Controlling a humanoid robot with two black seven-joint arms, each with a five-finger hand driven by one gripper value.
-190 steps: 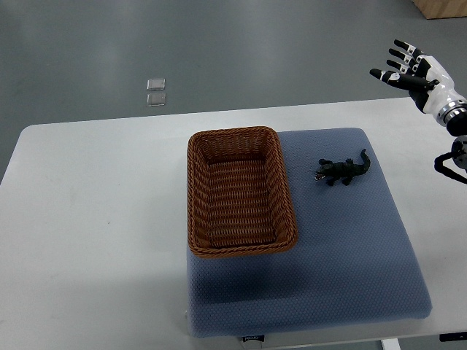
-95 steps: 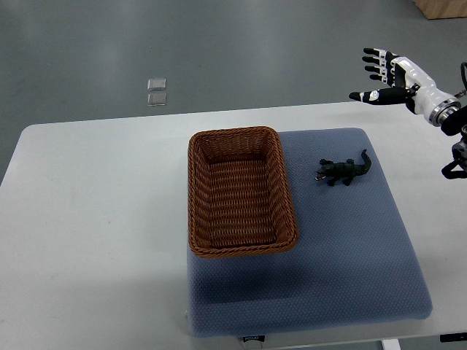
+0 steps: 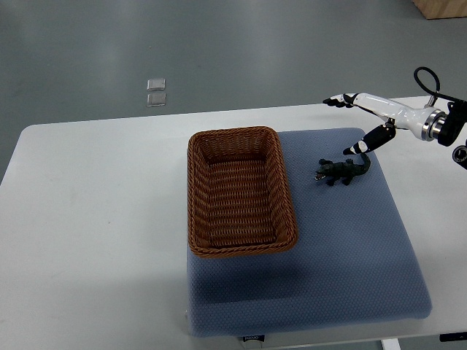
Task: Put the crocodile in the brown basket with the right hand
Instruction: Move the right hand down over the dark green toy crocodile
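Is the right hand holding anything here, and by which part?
Nothing is held. The right hand is open above the crocodile, which lies on the blue pad.

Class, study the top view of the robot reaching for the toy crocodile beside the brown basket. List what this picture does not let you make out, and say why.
- Right hand: from above, its height over the crocodile cannot be judged.
- Right arm: cut off by the right edge.
- Left arm: outside the frame.
- Two small clear items on the floor: too small to identify.
- Blue pad: its small front label is too small to read.
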